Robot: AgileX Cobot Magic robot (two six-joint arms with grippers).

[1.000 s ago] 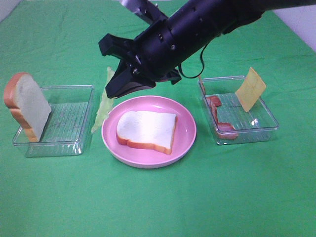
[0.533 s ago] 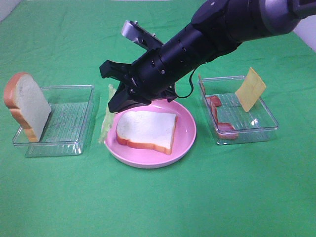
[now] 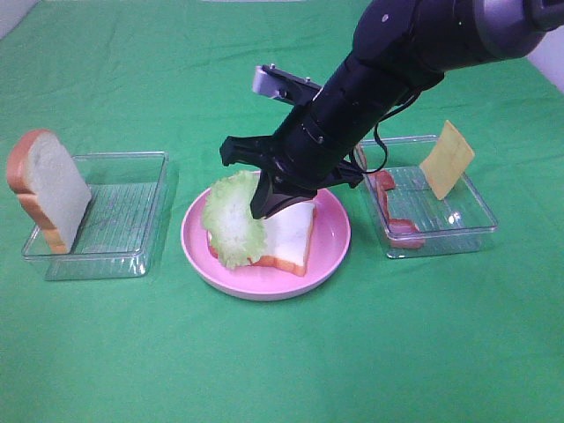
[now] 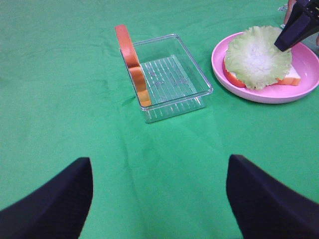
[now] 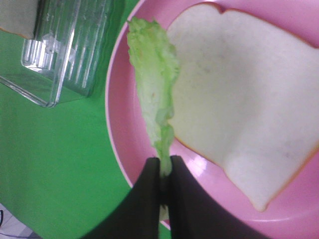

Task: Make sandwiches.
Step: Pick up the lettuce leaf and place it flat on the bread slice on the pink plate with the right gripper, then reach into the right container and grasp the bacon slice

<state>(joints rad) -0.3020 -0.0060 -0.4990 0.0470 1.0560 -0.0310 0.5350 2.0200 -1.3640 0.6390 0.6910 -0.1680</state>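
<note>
Sandwich so far is just one bread slice lying flat on the pink plate in the middle of the counter. The lettuce is spread over the slice's left side and spills a bit past the crust toward the plate's rim. My right claw reaches in across the plate and is clamped on the lettuce's edge. In my right wrist cam the leaf looks pinched thin between both fingertips, right above the plate.

My left claw hangs over bare green cloth, fingers spread wide with nothing between them.

The rest of the fixings sit in clear trays. In the left tray a second bread slice stands propped against the far-left wall. The right tray has the bacon lying along its near-left side. The cheese leans tilted against the right wall, poking up over the rim. Both trays sit just beside the plate, one on each side.
</note>
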